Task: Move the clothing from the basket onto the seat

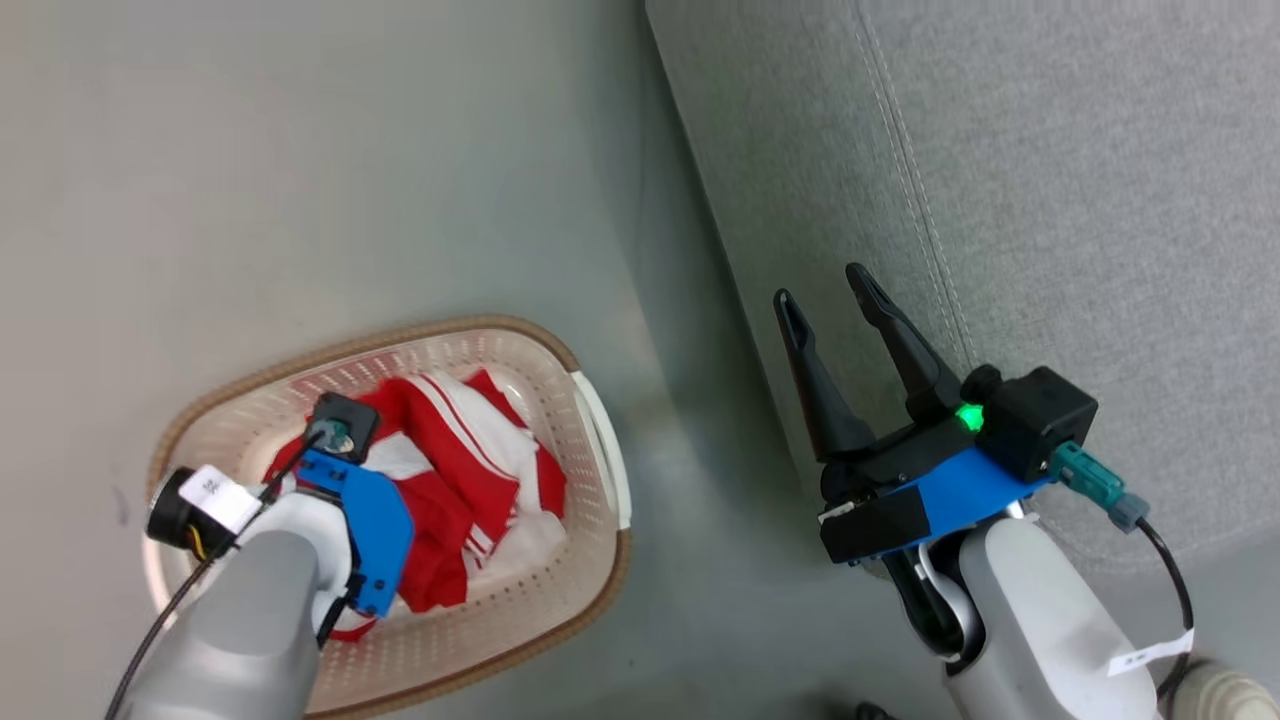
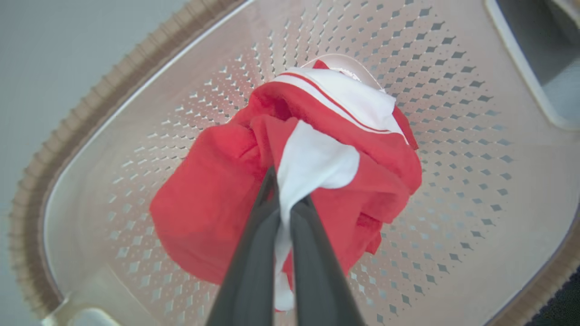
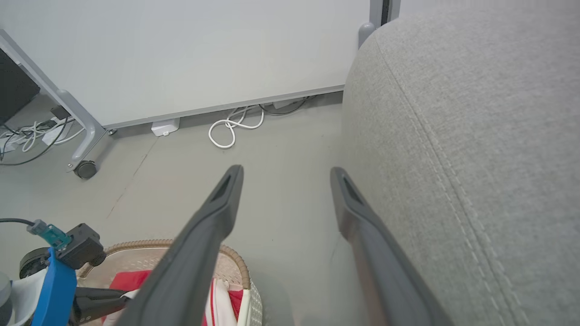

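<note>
Dark fingers (image 2: 253, 253) of the left claw (image 2: 287, 190) rise close together from the near edge of the left wrist view, clamped on a white fold of the clothing (image 2: 213, 199). The pinched white strip runs down between them, and red cloth bunches on both sides of the grip. A white panel with thin red striping lies at the far side of the bundle. All of the clothing is inside the basket (image 2: 453, 136); whether the bundle is raised off the perforated bottom I cannot tell. In the head view the left arm reaches down into the basket from the near side, its blue bracket and wrist camera over the red and white folds.

The basket stands on the grey floor (image 1: 300, 150) at the left, its brown woven-look rim running round the cream wall, with a white handle on its right side. A strip of bare floor separates it from the seat (image 1: 1050, 150), which fills the right, grey fabric with a stitched double seam.

Over the seat's left edge, the right claw (image 1: 822, 283) holds nothing, its two fingers spread well apart and pointing away. A green light (image 1: 968, 417) glows on its wrist.

Farther off, the right wrist view shows a pale wall (image 3: 181, 54), a coiled white cable (image 3: 233, 129) at its foot and a grey frame leg on a caster (image 3: 84, 168).
</note>
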